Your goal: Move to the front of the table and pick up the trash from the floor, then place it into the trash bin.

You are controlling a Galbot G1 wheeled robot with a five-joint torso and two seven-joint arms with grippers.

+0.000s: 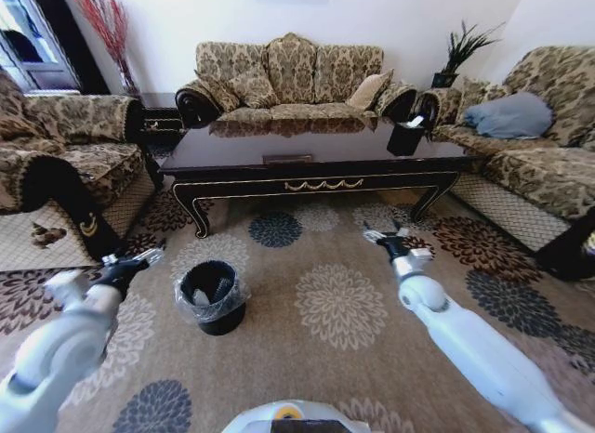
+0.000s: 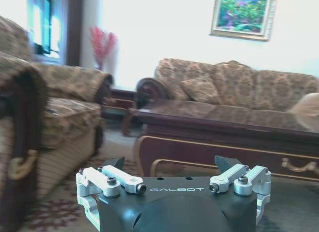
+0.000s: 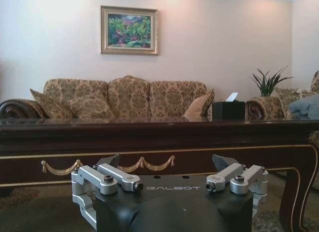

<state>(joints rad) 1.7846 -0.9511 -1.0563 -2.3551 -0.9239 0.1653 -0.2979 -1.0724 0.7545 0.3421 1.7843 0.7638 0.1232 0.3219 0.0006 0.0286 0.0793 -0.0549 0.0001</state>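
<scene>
On the patterned carpet before the bench (image 1: pixel 316 164), our left claw (image 1: pixel 149 257) and right claw (image 1: pixel 383 236) hang spread, empty; we might nudge the trash bin (image 1: pixel 213 296) over.

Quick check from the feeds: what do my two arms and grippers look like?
Both arms have smooth white-grey rounded shells. The left gripper and right gripper match: a black body lettered GALBOT, silver metal linkages with bolts, and dark wedge-shaped fingertips.

The left hand (image 2: pixel 172 165) hangs low with its fingers (image 2: pixel 228 164) spread wide apart, nothing between them. Just beyond it stands the dark glossy bench (image 2: pixel 219 135) with gold scrollwork. A patterned sofa (image 2: pixel 239 87) sits behind the bench, an armchair (image 2: pixel 45 107) beside it.
</scene>
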